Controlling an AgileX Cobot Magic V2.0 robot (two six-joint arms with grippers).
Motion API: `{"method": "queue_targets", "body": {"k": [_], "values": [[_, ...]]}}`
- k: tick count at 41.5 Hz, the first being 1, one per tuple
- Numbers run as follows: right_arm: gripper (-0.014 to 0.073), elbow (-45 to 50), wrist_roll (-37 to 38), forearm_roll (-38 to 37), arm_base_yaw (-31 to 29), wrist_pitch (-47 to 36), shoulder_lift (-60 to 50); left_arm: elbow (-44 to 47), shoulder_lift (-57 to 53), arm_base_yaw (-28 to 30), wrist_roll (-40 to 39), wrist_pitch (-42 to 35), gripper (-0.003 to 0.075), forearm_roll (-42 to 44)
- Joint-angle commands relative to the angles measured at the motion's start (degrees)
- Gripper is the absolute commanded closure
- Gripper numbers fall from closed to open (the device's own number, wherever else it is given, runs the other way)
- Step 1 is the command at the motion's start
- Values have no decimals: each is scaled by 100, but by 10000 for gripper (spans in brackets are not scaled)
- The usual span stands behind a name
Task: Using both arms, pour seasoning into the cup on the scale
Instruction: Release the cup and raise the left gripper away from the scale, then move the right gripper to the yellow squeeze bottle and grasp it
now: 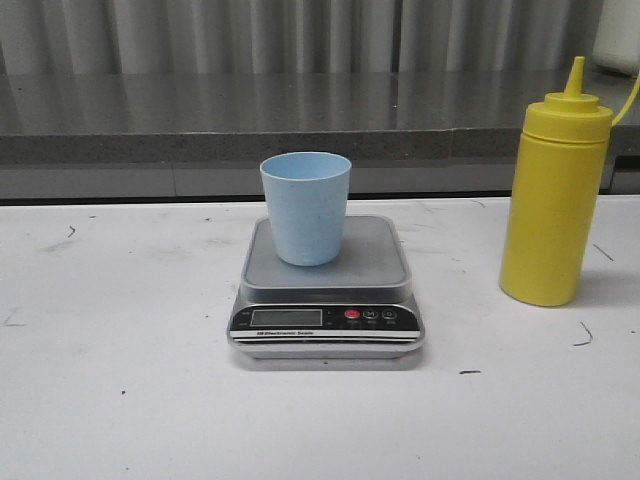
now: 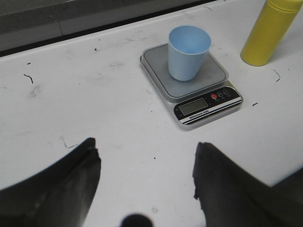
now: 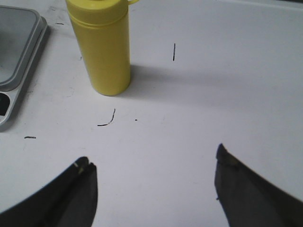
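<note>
Scale (image 1: pixel 326 300): 1 unit, silver, flat on the white table (image 1: pixel 120 400), centre of the front view; steel platform, black front panel with blank LCD, 1 red button and 2 dark buttons. Panel strip bore small white lettering that appeared to read "Electronic Scale"; no brand legible. Cup (image 1: pixel 306 207): 1 unit, light blue, upright on the platform, near its middle, mouth open. Bottle (image 1: pixel 555 196): 1 unit, yellow, capped with pointed nozzle, upright on the table to the right of the scale, apart from it; no label visible. Left gripper (image 2: pixel 147 182): fingers partly open, holding nothing, above bare table, well short of the scale. Right gripper (image 3: pixel 154 189): fingers spread wide, holding nothing, near the bottle but not touching. Table carried scattered dark scuff marks.
</note>
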Motion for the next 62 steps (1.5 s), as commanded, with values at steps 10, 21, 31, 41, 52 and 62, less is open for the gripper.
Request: {"method": "queue_targets", "body": {"k": [10,21,31,41,52,62], "values": [[41,-193,-162,-37,7,-662,26,-143,17,7,-31,-395,292,-29],[-59,-577,-426,-37,712,-323,340,-143,17,7,-31,-395,292,-40],[-59,-741,-403,687,994,-1064,1130,-143,17,7,-31,-395,292,-40],[-59,445,-403,962,1097,-3616,1861,-143,17,7,-31,-395,292,-40],[-59,1438,-403,870,1225,-6204,3113,-143,17,7,-31,-395,292,-40],[-59,1421,-337,810,1266,-8075,4503,-143,17,7,-31,-395,292,-40]]}}
